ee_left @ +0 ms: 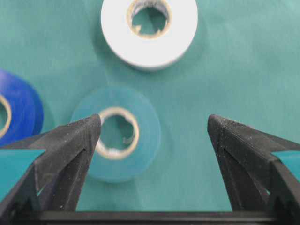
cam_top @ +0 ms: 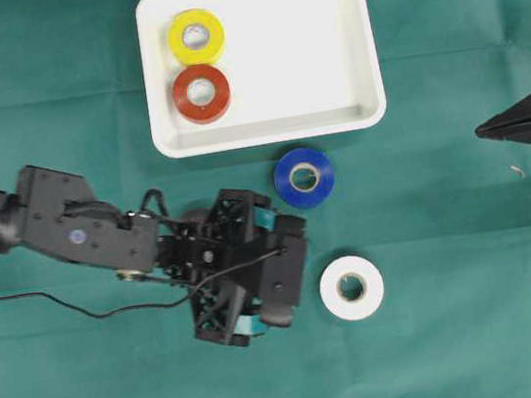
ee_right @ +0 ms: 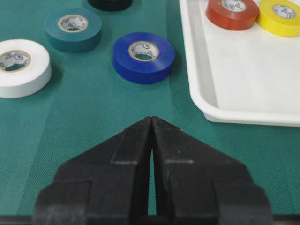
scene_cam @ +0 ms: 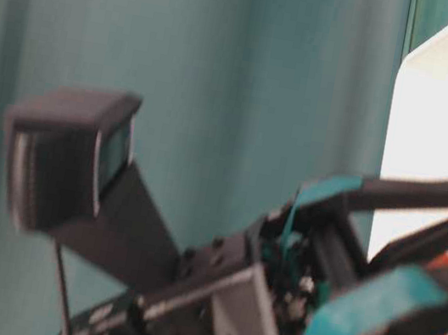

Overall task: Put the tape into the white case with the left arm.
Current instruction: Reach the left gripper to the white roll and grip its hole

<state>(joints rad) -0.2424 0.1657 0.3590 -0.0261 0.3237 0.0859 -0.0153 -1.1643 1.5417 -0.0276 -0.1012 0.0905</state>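
White case (cam_top: 353, 48): we see red tape (cam_top: 201, 94) and yellow tape (cam_top: 196, 36) inside.
Left gripper (ee_left: 152, 129): we find it spread wide, holding nothing, above the teal tape (ee_left: 119, 133) on the cloth.
Right gripper (ee_right: 151, 123): closed, empty.

A teal tape roll (ee_left: 116, 140) lies flat on the cloth, outside the white case (cam_top: 324, 52).
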